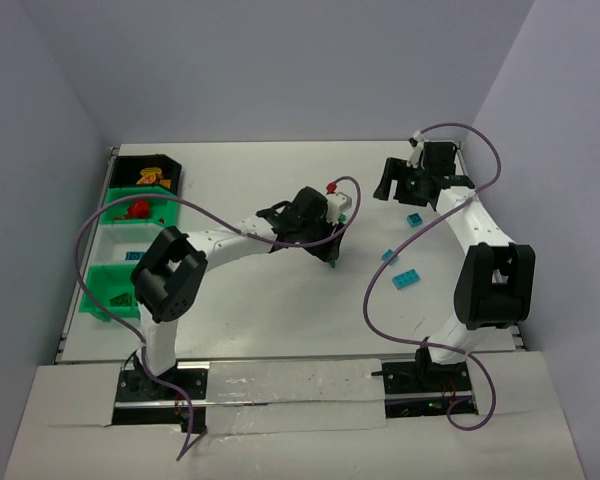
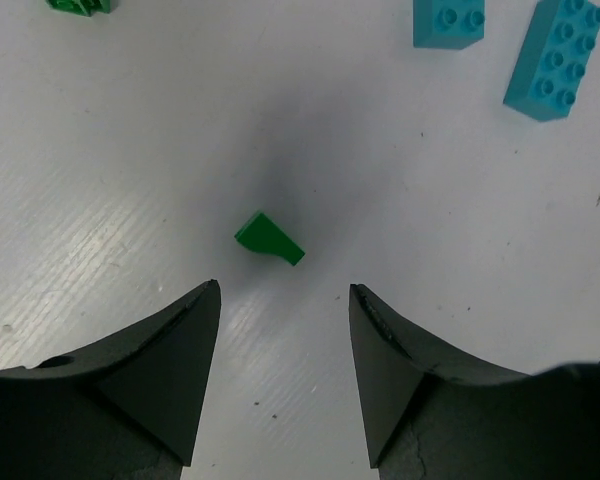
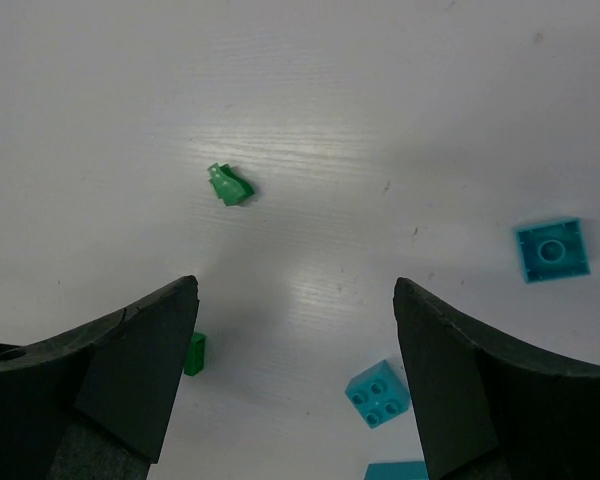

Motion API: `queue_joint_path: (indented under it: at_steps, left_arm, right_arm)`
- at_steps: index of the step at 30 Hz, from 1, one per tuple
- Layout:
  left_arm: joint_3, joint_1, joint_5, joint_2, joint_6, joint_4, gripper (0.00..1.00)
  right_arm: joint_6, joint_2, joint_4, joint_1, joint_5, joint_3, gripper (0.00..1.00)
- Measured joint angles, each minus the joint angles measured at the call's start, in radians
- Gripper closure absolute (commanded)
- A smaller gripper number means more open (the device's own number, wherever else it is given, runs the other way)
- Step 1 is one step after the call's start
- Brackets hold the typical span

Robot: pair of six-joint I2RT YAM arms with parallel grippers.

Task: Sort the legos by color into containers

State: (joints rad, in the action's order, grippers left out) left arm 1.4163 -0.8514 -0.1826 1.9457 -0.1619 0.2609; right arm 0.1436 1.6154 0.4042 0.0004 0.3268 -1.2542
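My left gripper (image 1: 332,252) is open over the table's middle, just above a small green brick (image 2: 269,238) that lies slightly ahead of the gap between its fingers (image 2: 285,290). My right gripper (image 1: 388,185) is open and empty at the back right (image 3: 295,285). Its view shows a green brick (image 3: 229,185) ahead, a tiny green brick (image 3: 194,354) by its left finger, and teal bricks (image 3: 379,392) (image 3: 552,249). Three teal bricks (image 1: 406,279) (image 1: 388,256) (image 1: 413,219) lie right of centre. The containers stand along the left: a black bin (image 1: 172,175) and green bins (image 1: 108,212).
The black bin holds yellow-orange bricks (image 1: 152,177). A green bin holds red bricks (image 1: 137,208), and the bins nearer me (image 1: 92,273) hold teal and green pieces. A small red cable plug shows on the left wrist. Cables loop over both arms.
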Motion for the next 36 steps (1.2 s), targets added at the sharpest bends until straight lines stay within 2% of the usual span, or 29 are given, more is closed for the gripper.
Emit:
queue_joint_path:
  at_steps: [9,15,22,28,30,33,36]
  left_arm:
    - [0.09,-0.07,0.187,0.134,-0.146,0.031,0.4]
    - [0.122,-0.106,0.293,0.19,-0.17,0.07,0.42]
    - [0.145,-0.13,0.356,0.211,-0.173,0.076,0.5]
    - [0.16,-0.128,0.376,0.224,-0.175,0.076,0.65]
    - [0.16,-0.123,0.38,0.224,-0.174,0.076,0.79]
    - [0.159,-0.114,0.377,0.224,-0.17,0.075,0.92]
    - [0.131,-0.106,0.375,0.209,-0.166,0.057,1.0]
  right_arm:
    - [0.024,0.0,0.0,-0.034,-0.001,0.0,0.14]
    - [0.029,0.0,0.0,-0.037,0.003,0.0,0.14]
    - [0.035,0.0,0.0,-0.038,0.008,0.0,0.14]
    - [0.035,0.0,0.0,-0.038,0.014,0.0,0.14]
    - [0.035,0.0,0.0,-0.038,0.014,0.0,0.15]
    - [0.035,0.0,0.0,-0.038,0.015,0.0,0.15]
    - [0.035,0.0,0.0,-0.038,0.021,0.0,0.15]
